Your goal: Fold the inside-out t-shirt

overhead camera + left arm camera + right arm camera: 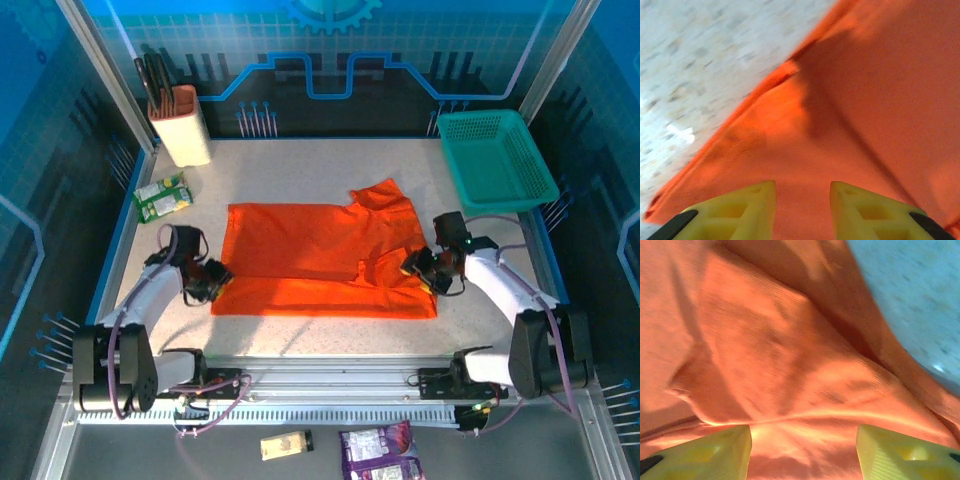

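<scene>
The orange-red t-shirt (315,258) lies spread flat on the table, partly folded, with one sleeve (385,198) sticking out at the back right. My left gripper (212,281) sits low at the shirt's near left corner. In the left wrist view its yellow fingers (747,207) stand apart over smooth fabric (865,90), beside the shirt's edge. My right gripper (426,268) rests at the shirt's right side by a folded flap. Its fingers (725,447) are spread wide over wrinkled cloth (790,355). Neither gripper pinches the fabric.
A teal mesh basket (495,160) stands at the back right. A beige holder (180,125) with dark tools is at the back left, with green packets (163,196) beside it. Bare speckled table (300,160) runs behind the shirt.
</scene>
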{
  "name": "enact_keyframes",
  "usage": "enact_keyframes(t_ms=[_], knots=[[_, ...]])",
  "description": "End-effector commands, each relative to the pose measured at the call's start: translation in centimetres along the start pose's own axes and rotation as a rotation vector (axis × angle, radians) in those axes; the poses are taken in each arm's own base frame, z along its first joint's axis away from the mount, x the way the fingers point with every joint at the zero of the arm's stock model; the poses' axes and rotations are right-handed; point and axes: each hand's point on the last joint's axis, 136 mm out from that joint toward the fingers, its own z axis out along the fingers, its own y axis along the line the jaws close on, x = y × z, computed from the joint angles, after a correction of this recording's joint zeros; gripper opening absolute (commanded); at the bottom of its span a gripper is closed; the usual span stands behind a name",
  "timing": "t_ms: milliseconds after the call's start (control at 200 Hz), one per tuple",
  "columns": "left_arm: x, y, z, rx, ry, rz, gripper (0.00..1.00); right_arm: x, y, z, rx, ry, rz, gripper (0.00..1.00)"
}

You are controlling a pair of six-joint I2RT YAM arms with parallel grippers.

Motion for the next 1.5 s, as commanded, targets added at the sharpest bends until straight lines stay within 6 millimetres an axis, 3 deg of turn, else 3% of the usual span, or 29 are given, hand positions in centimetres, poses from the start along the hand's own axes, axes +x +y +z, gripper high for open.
enact_keyframes(t_ms=[0, 130, 320, 555, 735, 936, 1086, 1256, 1496], knots=[[-0.5, -3.0, 0.5, 0.054, 0.05, 0.077, 0.34, -0.7, 2.1, 1.4, -0.044, 0.047, -0.095, 0.59], [-0.9, -3.7, 2.4, 0.023, 0.085, 0.104, 0.34, -1.4, 2.1, 3.6, -0.019, 0.089, -0.085, 0.59], [-0.6, -0.6, 4.9, -0.085, 0.101, 0.081, 0.33, -1.0, -0.9, 6.0, 0.064, 0.123, -0.003, 0.57], [0.8, 2.6, 4.1, -0.156, 0.077, 0.052, 0.34, 1.7, -3.5, 5.0, 0.107, 0.135, 0.048, 0.57], [1.5, 3.1, 3.4, -0.143, 0.071, 0.037, 0.34, 2.9, -4.0, 4.4, 0.104, 0.142, 0.048, 0.56], [-0.5, -0.2, 1.5, -0.083, 0.022, 0.127, 0.34, 0.6, -0.4, 1.9, 0.029, 0.075, -0.06, 0.57], [-3.2, -3.9, 0.4, -0.033, -0.031, 0.242, 0.35, -2.9, 2.7, 0.7, 0.022, -0.005, -0.252, 0.57], [-6.2, -7.8, 0.2, -0.017, -0.045, 0.4, 0.35, -5.9, 6.0, 0.9, 0.02, -0.015, -0.504, 0.56], [-10.9, -10.4, 2.0, -0.093, -0.095, 0.541, 0.33, -11.2, 9.4, 3.3, 0.083, -0.041, -0.769, 0.52]])
